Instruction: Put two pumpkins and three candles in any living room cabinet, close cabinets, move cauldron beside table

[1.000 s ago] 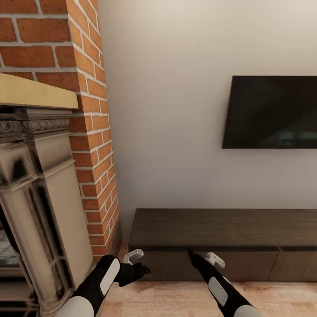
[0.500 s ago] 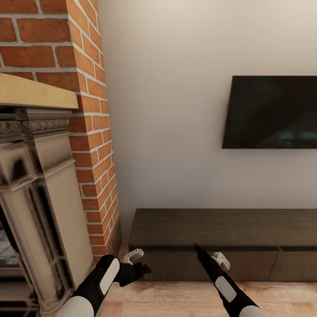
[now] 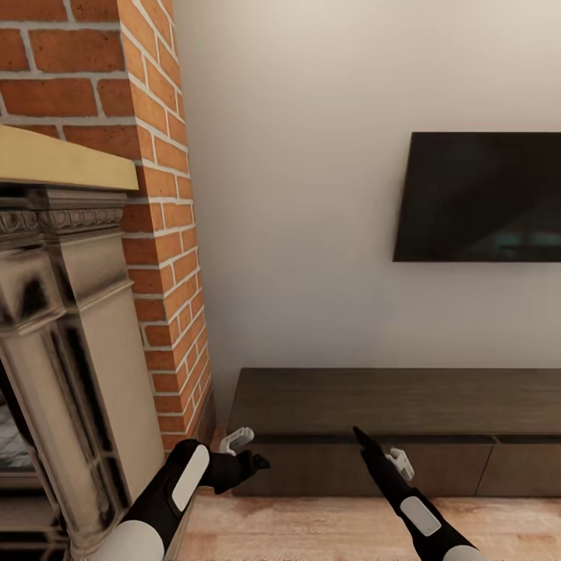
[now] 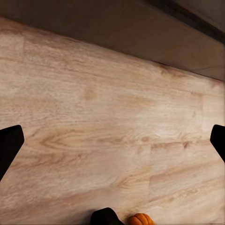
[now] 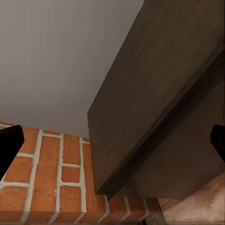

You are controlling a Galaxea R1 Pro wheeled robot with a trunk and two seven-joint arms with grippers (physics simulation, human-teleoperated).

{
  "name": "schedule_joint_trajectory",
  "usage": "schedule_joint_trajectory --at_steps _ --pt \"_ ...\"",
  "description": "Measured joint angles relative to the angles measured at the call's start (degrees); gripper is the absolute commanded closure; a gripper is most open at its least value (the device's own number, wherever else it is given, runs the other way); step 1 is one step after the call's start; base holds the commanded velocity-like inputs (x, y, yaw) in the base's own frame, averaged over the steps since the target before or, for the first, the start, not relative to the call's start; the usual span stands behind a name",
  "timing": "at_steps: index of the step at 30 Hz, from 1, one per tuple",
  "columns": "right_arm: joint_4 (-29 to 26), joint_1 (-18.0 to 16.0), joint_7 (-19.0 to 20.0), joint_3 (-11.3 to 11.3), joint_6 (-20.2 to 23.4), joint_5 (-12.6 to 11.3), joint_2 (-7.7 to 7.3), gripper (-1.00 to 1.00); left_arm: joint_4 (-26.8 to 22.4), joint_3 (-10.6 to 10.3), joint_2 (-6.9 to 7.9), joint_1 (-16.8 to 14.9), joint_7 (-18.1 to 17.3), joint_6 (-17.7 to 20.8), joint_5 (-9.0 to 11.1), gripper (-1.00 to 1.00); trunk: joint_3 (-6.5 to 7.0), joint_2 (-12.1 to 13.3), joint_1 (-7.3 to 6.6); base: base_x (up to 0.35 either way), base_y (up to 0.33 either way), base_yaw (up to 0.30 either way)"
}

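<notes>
- The robot faces the cabinet (image 3: 405,425), a long, low dark-brown unit against the pale wall beneath a wall-mounted television (image 3: 479,197). Both arms are stretched low toward its front, which suggests it has positioned itself to open a drawer.
- The right gripper (image 3: 360,434) points at the upper edge of the left drawer front, just under the overhanging top. In the right wrist view its dark fingers (image 5: 9,145) sit at opposite edges of the picture, so the jaws are spread wide and hold nothing. That view looks along the cabinet's end corner toward the brick column (image 5: 51,178).
- The left gripper (image 3: 257,461) hangs low by the cabinet's left end, near the brick column and the fireplace surround (image 3: 70,374). Its fingers are likewise far apart in the left wrist view, with nothing between them.
- The left wrist view looks down on the wooden floor (image 4: 103,122), and one pumpkin (image 4: 140,219) lies on it at the picture's edge, beside a dark part of the robot.
- The drawer fronts in view are flush and shut, so their contents cannot be seen. Nothing stands on the cabinet's top.
- The likely next step is hooking the handleless drawer edge, which leaves little to grip.
</notes>
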Motion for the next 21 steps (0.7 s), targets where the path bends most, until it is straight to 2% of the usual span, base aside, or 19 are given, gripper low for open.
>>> schedule_joint_trajectory --at_steps 6,12,15,21 --pt "0.09 0.00 0.06 -0.02 0.00 -0.34 -0.07 -1.00 -0.33 0.01 0.01 0.02 0.00 0.50 -0.01 -1.00 -1.08 -2.41 1.32 0.000 0.000 0.000" --pt "0.32 0.00 0.20 0.01 -0.01 -2.76 -1.17 -1.00 -0.38 0.20 0.09 0.05 -0.06 1.50 0.07 -1.00 -2.16 -4.81 2.64 0.000 0.000 0.000" --pt "1.62 0.00 0.50 -0.05 0.03 -4.37 -1.79 -1.00 -0.40 0.38 0.44 0.02 -0.07 2.31 0.06 -1.00 -2.69 -6.02 3.30 0.000 0.000 0.000" --pt "5.41 0.00 6.17 0.06 0.16 -9.62 -3.36 -1.00 -0.41 0.35 0.85 0.01 -0.08 2.59 0.43 -1.00 -3.77 -8.42 4.61 0.000 0.000 0.000"
